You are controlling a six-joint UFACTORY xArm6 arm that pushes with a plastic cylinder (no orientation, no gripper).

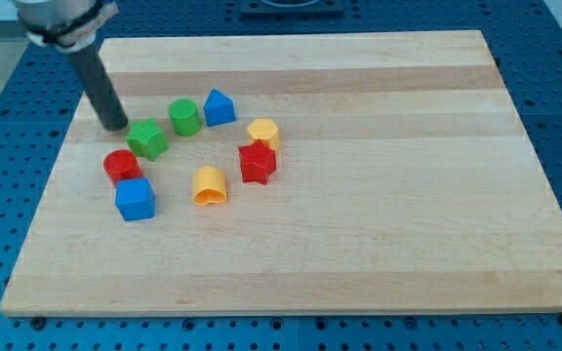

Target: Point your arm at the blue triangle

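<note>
My tip (115, 125) rests on the wooden surface (379, 234) at the view's upper left, just left of the green star (147, 138). The tool is a plain rod without jaws. The blue triangle (219, 106) sits further right, beside the green cylinder (184, 116), apart from the tip.

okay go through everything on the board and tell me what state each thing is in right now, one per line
My tip: down on the board, just left of the green star, apart from the blue triangle.
Blue triangle: untouched, beside the green cylinder.
Green cylinder: upright.
Green star: flat.
Red cylinder: upright, touching the blue cube.
Blue cube: flat.
Red star: flat.
Yellow hexagon: flat.
Yellow arch-shaped block: apart.
</note>
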